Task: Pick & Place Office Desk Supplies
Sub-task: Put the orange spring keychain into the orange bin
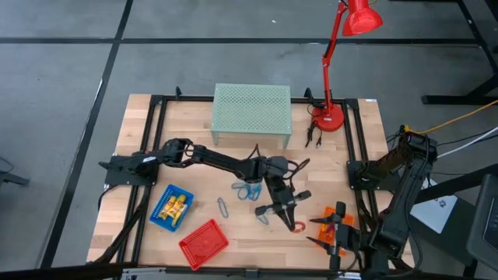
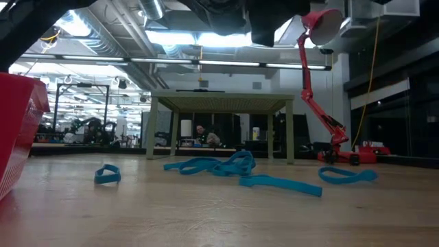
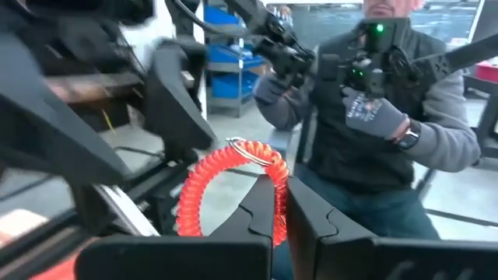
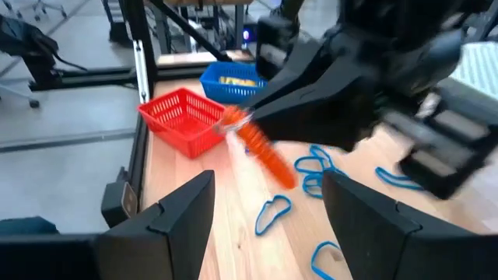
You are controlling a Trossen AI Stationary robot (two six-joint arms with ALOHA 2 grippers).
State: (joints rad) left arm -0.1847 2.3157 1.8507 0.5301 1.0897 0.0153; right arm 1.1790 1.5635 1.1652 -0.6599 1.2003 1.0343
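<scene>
- Left gripper out over the table's front middle, fingers pinched tight on a red coil ring; the coil dangles from the fingertips.
- In the right wrist view the coil stretches long, slanting away from the fingertips, above the wood.
- Right gripper spread wide, holding nothing, low by the orange basket.
- Blue loops lie just behind; another blue loop beside. Red basket and blue basket sit well left.

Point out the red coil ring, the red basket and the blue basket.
red coil ring (image 3: 226, 183): left wrist view, its coiled arc.
red basket (image 1: 204, 243): high view, its mesh floor.
blue basket (image 1: 159, 218): high view, its rim.
</scene>
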